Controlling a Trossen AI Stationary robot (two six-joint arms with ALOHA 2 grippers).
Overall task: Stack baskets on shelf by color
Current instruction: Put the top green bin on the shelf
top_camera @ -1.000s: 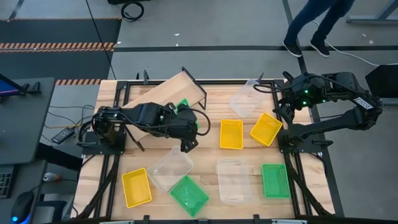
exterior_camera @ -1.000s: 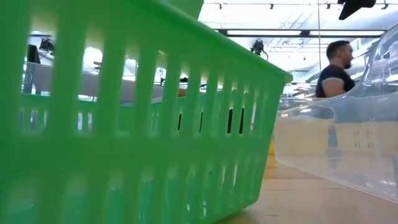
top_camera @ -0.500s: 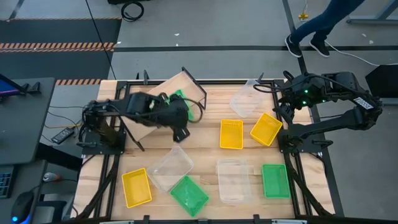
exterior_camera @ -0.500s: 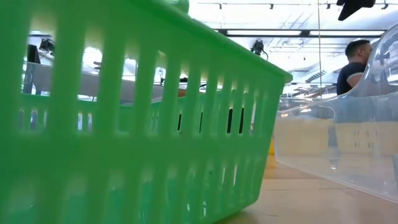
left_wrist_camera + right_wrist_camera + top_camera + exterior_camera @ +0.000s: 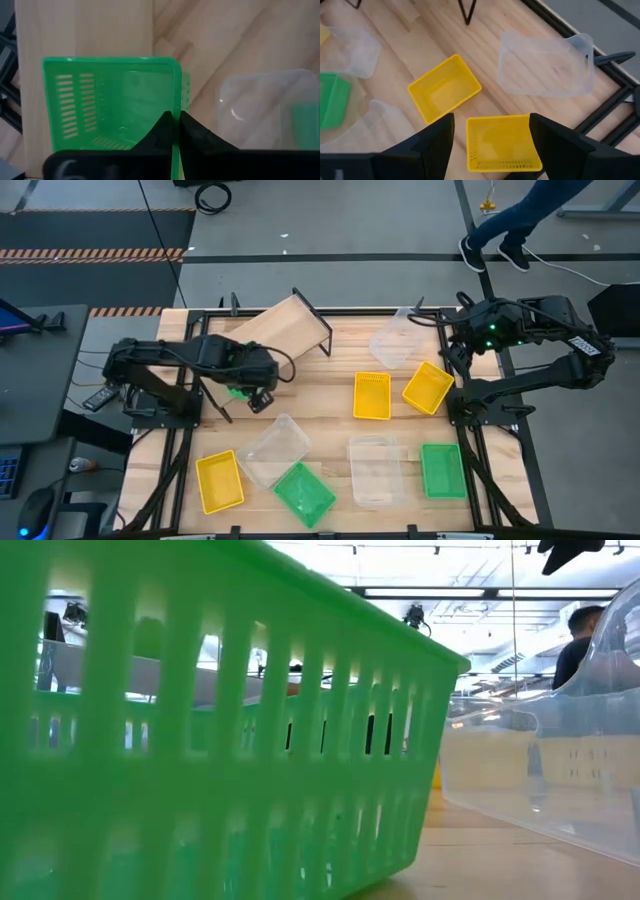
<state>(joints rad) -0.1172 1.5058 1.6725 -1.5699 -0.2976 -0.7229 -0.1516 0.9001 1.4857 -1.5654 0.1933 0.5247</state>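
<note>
Nine baskets show: three yellow, three clear and three green, one green basket [image 5: 112, 102] pinched by its rim in the left gripper [image 5: 173, 125] over the shelf's [image 5: 285, 323] lower edge, while the right gripper [image 5: 491, 132] waits spread wide above a yellow basket [image 5: 502, 142].

Bright even overhead light, soft shadows, low view foreground blurred

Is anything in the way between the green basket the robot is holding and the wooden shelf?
No, nothing visible. The left gripper is shut on the green basket's wall, and the basket hangs beside the shelf's low edge with no other basket between them.
</note>
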